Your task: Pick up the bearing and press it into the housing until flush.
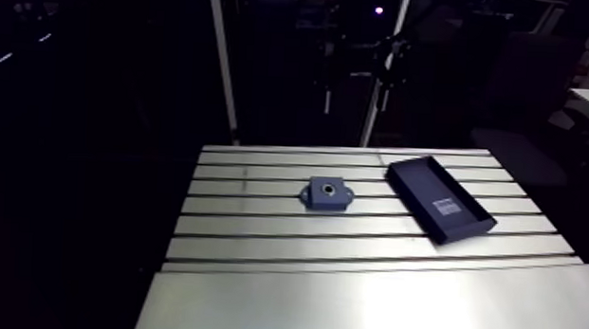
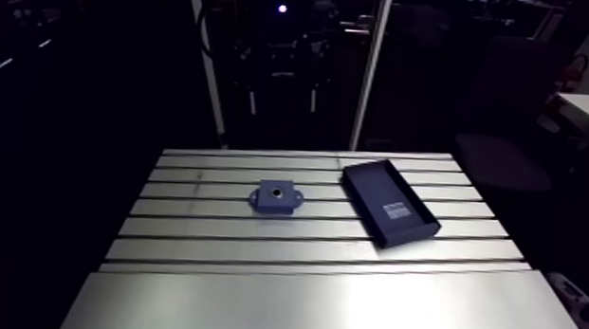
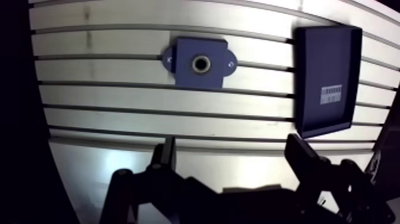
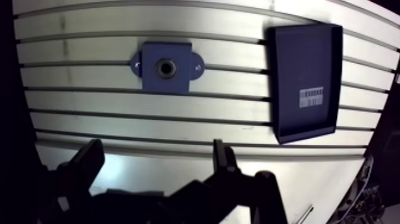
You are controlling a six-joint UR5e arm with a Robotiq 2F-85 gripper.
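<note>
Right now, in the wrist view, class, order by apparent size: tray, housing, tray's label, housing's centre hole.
1. tray
2. housing
3. label and centre hole: look about alike, so left unranked.

Slotted aluminium table (image 1: 258, 222) is lying flat, its dark parallel grooves running side to side across the bright top, and a smooth ungrooved strip (image 1: 368, 312) along its near edge is catching a broad glare. Shallow dark-blue rectangular tray (image 1: 421, 186) with a low raised rim is sitting on the grooved part toward one side of the table, its long sides crossing several grooves at a slight slant. Small white label (image 3: 332, 93) printed with dark bars is showing on the tray floor, nearer one short end.
</note>
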